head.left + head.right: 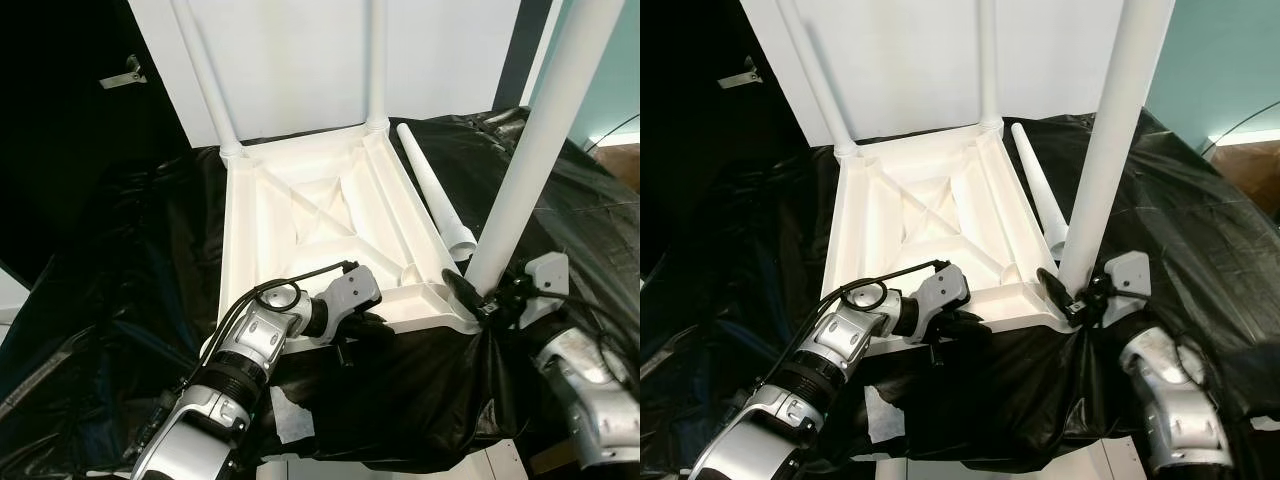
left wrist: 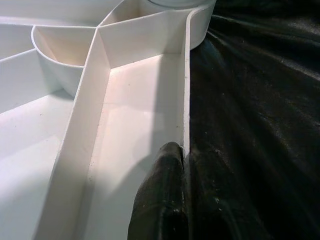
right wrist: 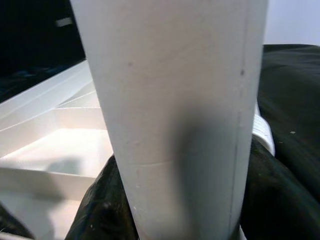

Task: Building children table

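Note:
A white children's table (image 1: 300, 215) lies upside down on a black plastic sheet (image 1: 140, 260). Two white legs (image 1: 208, 80) (image 1: 376, 60) stand in its far corners. A third leg (image 1: 530, 150) stands upright at the near right corner, and my right gripper (image 1: 480, 298) is shut on it near its base; the same leg (image 3: 175, 115) looms close in the right wrist view. My left gripper (image 1: 365, 325) is shut on the table's near rim (image 2: 186, 90), one black finger (image 2: 160, 200) inside the rim. A fourth leg (image 1: 432, 190) lies loose on the sheet beside the table's right edge.
A white panel (image 1: 300, 50) rises behind the table. A dark cabinet (image 1: 60, 100) stands at the left and a teal wall (image 1: 620, 80) at the right. The sheet drapes over the front edge, where some white surface (image 1: 290, 415) shows.

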You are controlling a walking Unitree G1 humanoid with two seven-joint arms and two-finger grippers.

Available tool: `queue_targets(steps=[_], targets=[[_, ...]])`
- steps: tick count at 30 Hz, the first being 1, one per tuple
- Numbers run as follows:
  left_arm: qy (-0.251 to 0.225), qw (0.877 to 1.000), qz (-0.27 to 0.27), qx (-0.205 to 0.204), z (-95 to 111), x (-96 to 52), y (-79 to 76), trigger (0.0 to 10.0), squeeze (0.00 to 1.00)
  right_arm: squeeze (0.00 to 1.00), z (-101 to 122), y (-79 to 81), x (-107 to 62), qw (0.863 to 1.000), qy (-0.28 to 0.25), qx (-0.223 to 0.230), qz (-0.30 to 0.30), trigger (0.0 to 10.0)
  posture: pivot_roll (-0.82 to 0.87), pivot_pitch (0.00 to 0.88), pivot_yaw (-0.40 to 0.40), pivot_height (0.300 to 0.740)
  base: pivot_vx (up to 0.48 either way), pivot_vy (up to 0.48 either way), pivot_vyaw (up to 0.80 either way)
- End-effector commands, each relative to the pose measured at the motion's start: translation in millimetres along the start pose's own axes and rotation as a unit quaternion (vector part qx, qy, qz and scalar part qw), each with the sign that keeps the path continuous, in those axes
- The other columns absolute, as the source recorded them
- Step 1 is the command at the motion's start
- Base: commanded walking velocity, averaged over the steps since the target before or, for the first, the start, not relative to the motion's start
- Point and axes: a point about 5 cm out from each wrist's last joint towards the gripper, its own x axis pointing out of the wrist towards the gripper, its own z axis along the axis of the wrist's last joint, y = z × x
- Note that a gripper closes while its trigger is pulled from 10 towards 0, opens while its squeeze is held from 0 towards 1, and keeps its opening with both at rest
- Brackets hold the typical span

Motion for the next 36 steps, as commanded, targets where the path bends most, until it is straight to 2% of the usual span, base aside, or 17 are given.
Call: queue_targets(steps=[1,2,5,8,11,19,20,21,22,24,25,28,29,30,31,34,36], targets=[[0.022,0.993,-0.027,-0.111,-46.8,12.4,-23.3,10.0,0.0,0.0,-23.4,18.3,-1.1,0.998,0.052,0.03,0.003,0.0,-0.14,0.034,0.038,0.74,0.0,0.0,0.0],[0.023,0.993,-0.025,-0.111,-47.4,11.9,-22.7,10.0,0.0,0.0,-24.7,25.5,-0.4,0.997,0.048,0.049,-0.024,0.0,-0.15,0.034,0.038,0.74,0.0,0.0,0.0],[0.023,0.993,-0.025,-0.111,-47.6,11.7,-22.6,10.0,0.0,0.0,-24.8,27.0,-0.4,0.997,0.047,0.053,-0.03,0.0,-0.15,0.034,0.038,0.74,0.0,0.0,0.0],[0.023,0.993,-0.024,-0.112,-48.2,11.6,-23.0,10.0,0.0,0.0,-24.1,26.4,-2.7,0.983,0.028,0.078,-0.164,0.0,-0.14,0.033,0.031,0.74,0.0,0.0,0.0],[0.022,0.993,-0.023,-0.114,-48.3,11.4,-22.9,10.0,0.0,0.0,-23.2,24.7,-5.2,0.974,0.019,0.082,-0.211,0.0,-0.14,0.033,0.031,0.74,0.0,0.0,0.0],[0.024,0.993,-0.023,-0.115,-50.1,10.3,-23.5,10.0,0.0,0.0,-23.1,26.2,-7.2,0.967,0.029,0.058,-0.247,0.0,-0.13,0.031,0.027,0.74,0.0,0.0,0.0],[0.024,0.993,-0.023,-0.115,-50.3,10.4,-23.7,10.0,0.0,0.0,-22.1,26.2,-5.4,0.971,0.032,0.039,-0.236,9.6,-0.13,0.031,0.023,0.74,0.0,0.0,0.0],[0.023,0.993,-0.023,-0.116,-50.4,10.4,-23.9,10.0,0.0,0.0,-21.4,26.3,-4.2,0.973,0.033,0.026,-0.228,9.6,-0.13,0.031,0.023,0.74,0.0,0.0,0.0],[0.023,0.993,-0.023,-0.116,-50.6,10.5,-24.3,10.0,0.0,0.84,-20.1,25.8,-3.4,0.976,0.03,0.021,-0.215,10.0,-0.13,0.031,0.023,0.74,0.0,0.0,0.0],[0.023,0.993,-0.024,-0.116,-50.7,10.6,-24.6,10.0,0.0,0.84,-19.3,25.4,-3.0,0.978,0.027,0.019,-0.207,10.0,-0.13,0.031,0.023,0.74,0.0,0.0,0.0],[0.023,0.993,-0.024,-0.116,-50.8,10.6,-24.8,10.0,0.0,1.0,-18.1,25.2,-2.1,0.98,0.024,0.015,-0.196,10.0,-0.13,0.031,0.022,0.74,0.0,0.0,0.0],[0.024,0.993,-0.025,-0.116,-51.2,10.5,-24.8,10.0,0.0,1.0,-15.3,23.9,0.8,0.99,0.019,-0.011,-0.14,10.0,-0.14,0.031,0.023,0.74,0.0,0.0,0.0],[0.025,0.993,-0.025,-0.115,-51.2,10.5,-24.6,10.0,0.0,0.59,-14.3,23.1,1.5,0.996,0.02,-0.034,-0.08,10.0,-0.14,0.029,0.024,0.74,0.0,0.0,0.0],[0.025,0.993,-0.025,-0.115,-51.2,10.5,-24.6,10.0,0.0,0.59,-14.3,23.1,1.5,0.996,0.02,-0.034,-0.08,10.0,-0.14,0.029,0.024,0.74,0.0,0.0,0.0],[0.025,0.993,-0.025,-0.115,-51.0,10.5,-24.4,10.0,0.0,0.0,-13.4,21.8,1.0,0.997,0.017,-0.045,-0.06,10.0,-0.14,0.029,0.023,0.74,0.0,0.0,0.0],[0.025,0.993,-0.025,-0.115,-50.7,10.6,-24.1,10.0,0.0,0.0,-12.6,19.5,0.3,0.997,0.016,-0.054,-0.048,10.0,-0.14,0.029,0.023,0.74,0.0,0.0,0.0],[0.024,0.993,-0.024,-0.114,-50.0,10.8,-23.5,10.0,0.0,0.0,-7.2,7.8,-0.1,0.996,0.008,-0.082,-0.025,10.0,-0.14,0.028,0.024,0.74,0.0,0.0,0.0]])
